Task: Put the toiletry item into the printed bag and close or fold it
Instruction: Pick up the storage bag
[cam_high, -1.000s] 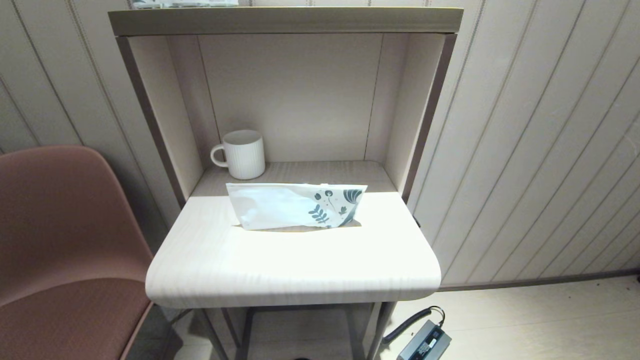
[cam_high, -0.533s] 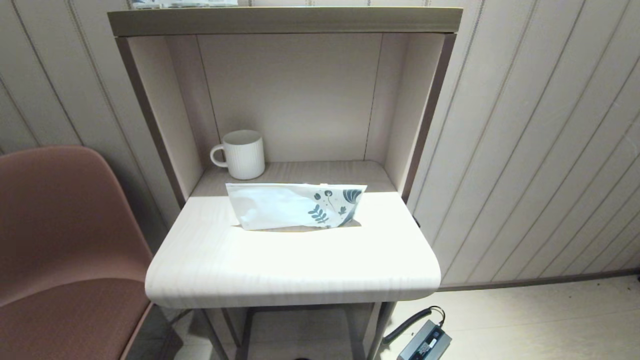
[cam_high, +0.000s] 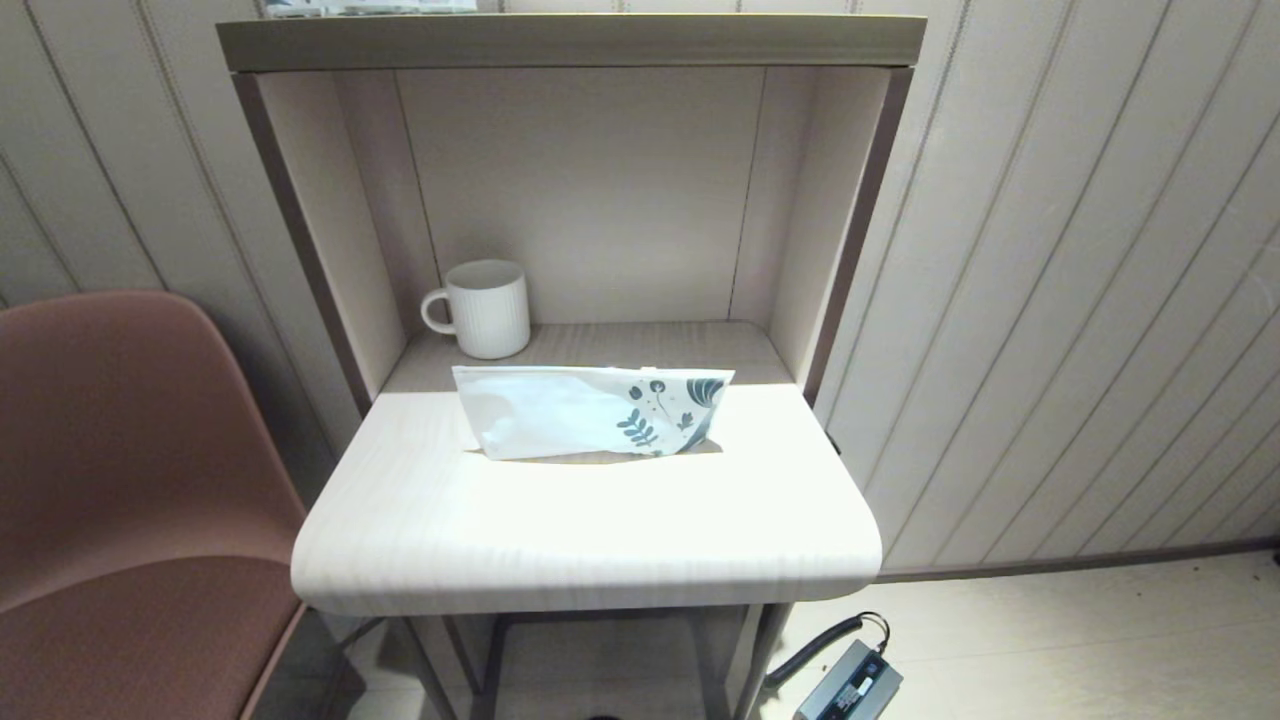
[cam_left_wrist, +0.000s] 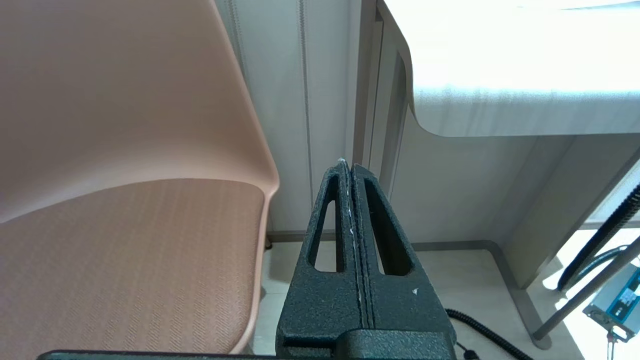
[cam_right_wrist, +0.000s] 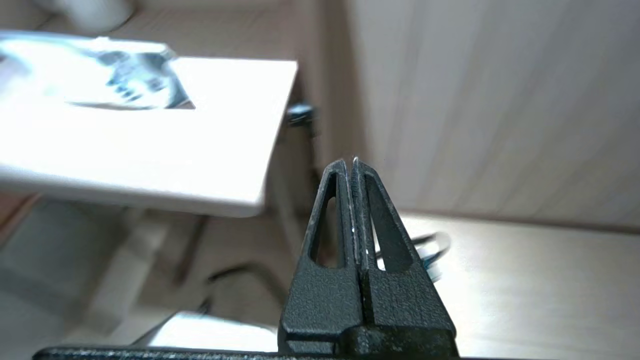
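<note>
Right gripper (cam_right_wrist: 354, 162), jaws fully closed and empty, hangs beside and below the surface (cam_right_wrist: 215, 165) carrying the printed bag (cam_right_wrist: 100, 75), which lies unmoved, untouched.

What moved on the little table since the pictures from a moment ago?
Nothing that the head view shows. The flat white plastic pouch with teal leaves lies in the same spot on the pale wooden table, and the white ribbed mug stands behind it as before. No arm has come into that view.
</note>
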